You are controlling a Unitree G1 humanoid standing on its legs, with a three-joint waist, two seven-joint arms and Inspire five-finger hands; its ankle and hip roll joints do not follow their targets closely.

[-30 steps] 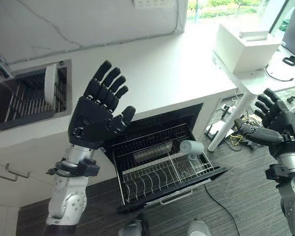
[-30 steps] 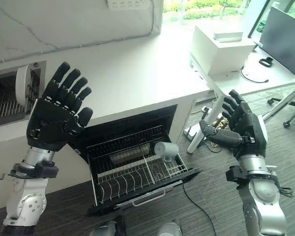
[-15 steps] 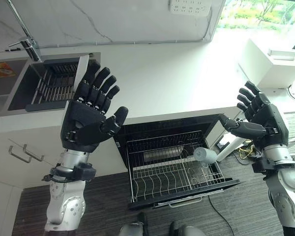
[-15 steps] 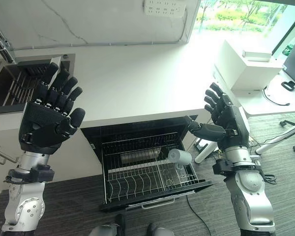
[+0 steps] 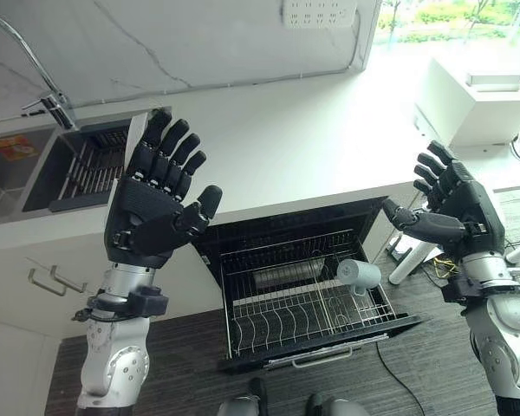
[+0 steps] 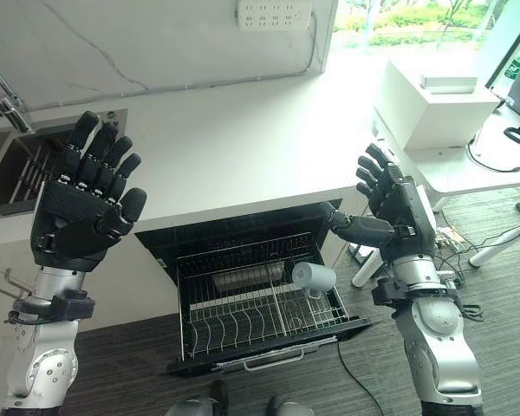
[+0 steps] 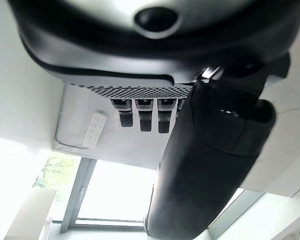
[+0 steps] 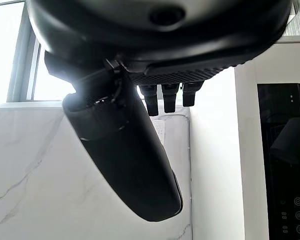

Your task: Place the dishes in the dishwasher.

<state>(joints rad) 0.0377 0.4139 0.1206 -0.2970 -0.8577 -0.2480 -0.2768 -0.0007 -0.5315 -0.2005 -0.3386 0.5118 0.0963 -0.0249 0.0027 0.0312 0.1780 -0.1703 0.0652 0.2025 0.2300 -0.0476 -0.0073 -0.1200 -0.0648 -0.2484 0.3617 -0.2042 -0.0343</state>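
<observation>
While both hands are raised with nothing in them, no dish is being carried. The left hand (image 5: 156,208) is held up in front of the white counter (image 5: 312,130), palm toward the camera, its fingers (image 5: 169,147) straight and spread apart. The right hand (image 5: 455,212) is lifted at the right, beside the counter's near right corner, its fingers likewise straight and apart, the thumb stretched toward the middle.

Below the counter's near edge the dishwasher rack (image 5: 303,299) is drawn out. A pale cup (image 5: 358,275) lies tilted on its side at the right of the rack; the rest of the rack's wire slots look unfilled. At the far left, sunk in the counter, a drying rack (image 5: 91,165) is seen, and a white plate (image 5: 137,132) stands upright on edge in it, just behind the left hand's fingertips.

The step in hand is judged to be the fetching of the next dish. The left hand would need to be brought to the plate and its fingers closed on the rim, so that the plate can be lifted out upright and carried down to the rack's tines.
</observation>
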